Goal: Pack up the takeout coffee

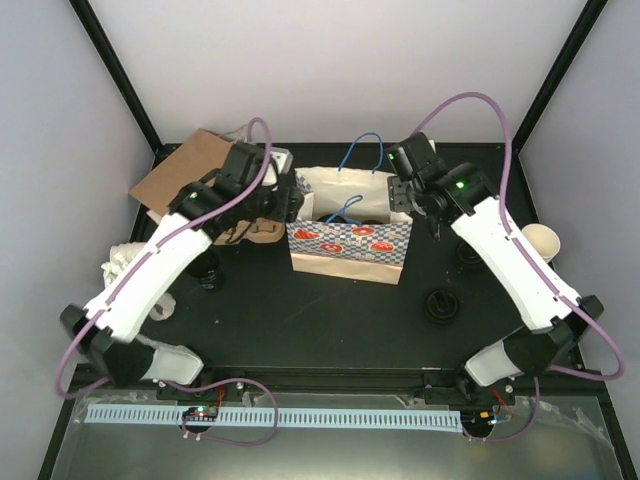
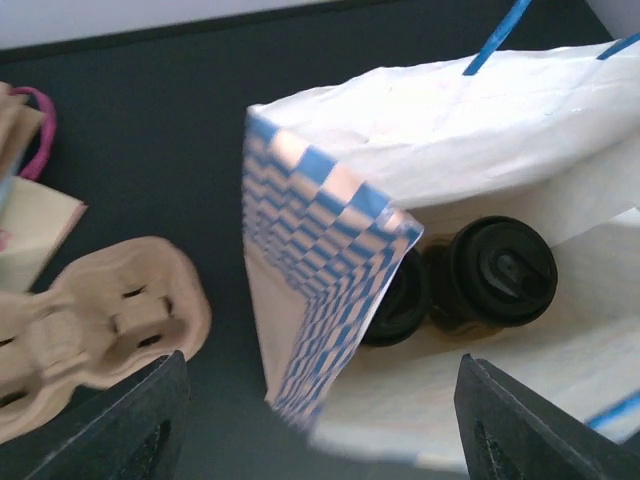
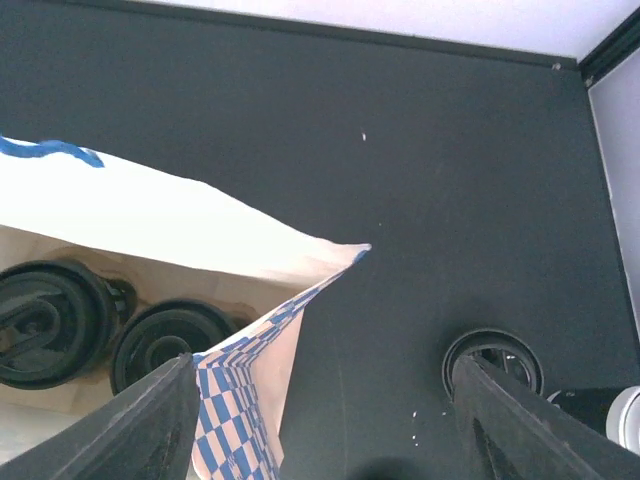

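When you look from the top: bag (image 1: 350,245) stands mid-worktop (image 1: 330,330), left tool (image 1: 287,203) and right tool (image 1: 400,193) at its ends; loose cups (image 1: 441,303) sit to its right, closer to the right arm, room all round.
Left wrist: tool spread, empty; two packed cups (image 2: 500,270) upright inside.
Right wrist: tool spread, empty; nearest lid (image 3: 492,360) apart from bag edge.

Glossy black plastic lids (image 2: 500,270); matt paper bag (image 2: 310,230) (faintly creased); rough moulded-pulp carrier (image 2: 100,320); matt black table (image 2: 150,130).

Two black-lidded cups (image 2: 500,270) inside the blue-checked bag (image 2: 310,250)
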{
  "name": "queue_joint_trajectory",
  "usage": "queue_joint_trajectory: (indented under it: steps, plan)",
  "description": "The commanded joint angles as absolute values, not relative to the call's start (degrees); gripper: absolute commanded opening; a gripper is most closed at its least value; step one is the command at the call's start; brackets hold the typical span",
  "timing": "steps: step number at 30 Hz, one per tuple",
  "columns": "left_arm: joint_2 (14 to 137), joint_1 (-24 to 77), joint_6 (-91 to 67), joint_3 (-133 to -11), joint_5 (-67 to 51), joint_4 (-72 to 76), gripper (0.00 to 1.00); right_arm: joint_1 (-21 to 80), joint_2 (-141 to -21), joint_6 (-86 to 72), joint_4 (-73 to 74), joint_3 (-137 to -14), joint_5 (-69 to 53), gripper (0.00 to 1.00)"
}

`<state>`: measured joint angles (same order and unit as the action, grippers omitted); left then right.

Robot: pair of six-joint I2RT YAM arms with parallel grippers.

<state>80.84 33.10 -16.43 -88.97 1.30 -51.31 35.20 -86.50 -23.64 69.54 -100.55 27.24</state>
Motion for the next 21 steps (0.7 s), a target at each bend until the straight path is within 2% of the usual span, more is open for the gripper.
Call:
queue_joint_trajectory:
  steps: [1, 6, 10, 15, 21]
  plan:
    - [68.57, 30.91, -17.45, -84.70, 6.96, -54.96, 0.76, 34.80, -78.69, -20.70, 65.85, -97.98, 29.25, 0.73]
    - [58.00, 23.71, -19.42, -78.34, 10.25, -58.82, 0.85, 34.87, -71.11, -20.47, 62.19, -90.98, 27.72, 0.75]
    - [53.01, 18.14, -22.02, -76.88, 15.81, -64.10, 0.86, 34.81, -64.10, -21.84, 59.47, -83.43, 22.07, 0.75]
    - [45.67, 14.88, -26.79, -74.74, 22.17, -67.67, 0.81, 34.80, -54.16, -21.90, 52.23, -69.91, 12.32, 0.76]
    - [43.08, 12.60, -30.27, -75.28, 29.13, -72.57, 0.65, 34.80, -47.05, -22.79, 49.32, -60.46, 8.93, 0.76]
